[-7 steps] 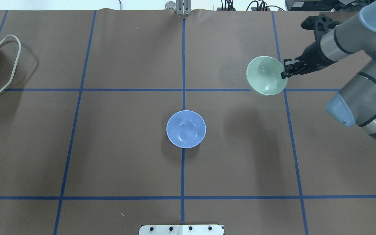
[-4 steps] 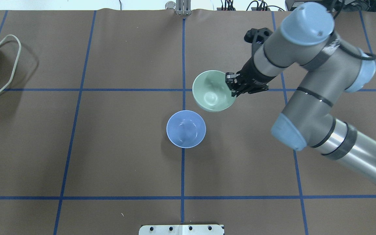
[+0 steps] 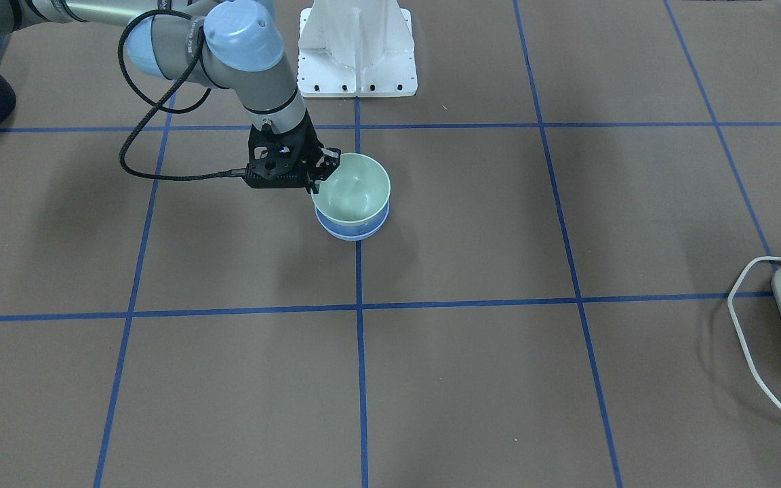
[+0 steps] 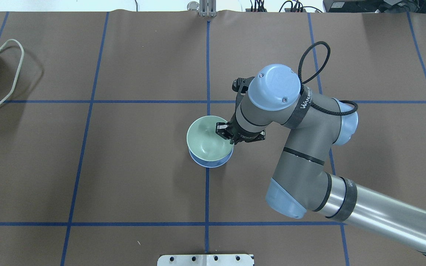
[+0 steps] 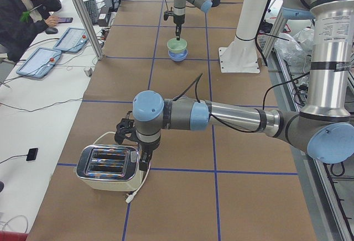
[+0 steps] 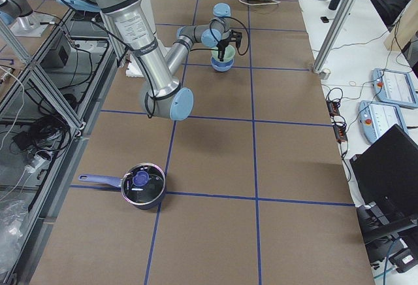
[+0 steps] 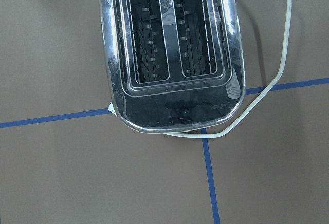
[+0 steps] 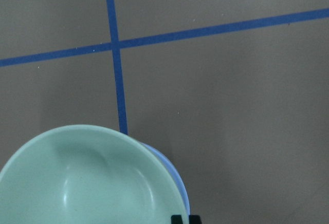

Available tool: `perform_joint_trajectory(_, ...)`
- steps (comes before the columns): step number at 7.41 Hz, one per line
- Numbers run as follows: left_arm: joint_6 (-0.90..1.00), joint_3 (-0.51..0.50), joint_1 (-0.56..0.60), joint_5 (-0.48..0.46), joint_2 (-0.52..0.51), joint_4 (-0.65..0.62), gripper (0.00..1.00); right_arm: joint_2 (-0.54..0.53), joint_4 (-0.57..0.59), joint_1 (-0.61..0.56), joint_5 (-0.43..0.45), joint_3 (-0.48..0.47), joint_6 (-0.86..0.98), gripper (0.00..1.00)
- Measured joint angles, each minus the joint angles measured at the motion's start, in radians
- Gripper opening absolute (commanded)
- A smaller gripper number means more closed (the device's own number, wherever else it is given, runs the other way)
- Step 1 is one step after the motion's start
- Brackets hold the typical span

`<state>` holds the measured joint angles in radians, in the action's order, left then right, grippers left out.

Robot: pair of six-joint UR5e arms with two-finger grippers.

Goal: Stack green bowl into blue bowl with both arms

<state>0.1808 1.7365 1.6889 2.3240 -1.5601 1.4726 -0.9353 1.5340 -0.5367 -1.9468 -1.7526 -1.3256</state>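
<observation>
The right claw [image 4: 225,132] is closed narrowly on the rim of the green bowl [image 4: 207,139], one finger inside the bowl and one outside, on the side toward the right arm. The green bowl sits upright and mouth-up, directly over the blue bowl [image 4: 208,164], not yet lowered into it; only a crescent of blue shows beneath it. The blue bowl rests on the brown table [image 4: 142,184] over a blue tape line. Well apart from the blue bowl, the left claw [image 5: 145,161] hangs over a chrome toaster [image 5: 108,166]; how wide its fingers stand cannot be told.
</observation>
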Motion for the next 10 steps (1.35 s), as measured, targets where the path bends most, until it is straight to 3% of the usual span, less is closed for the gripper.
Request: perform_joint_trajectory(10,0.002,0.002,0.0,0.0,0.014,0.002,0.98,0.015,-0.015,0.018,0.029,0.086,0.013,0.0)
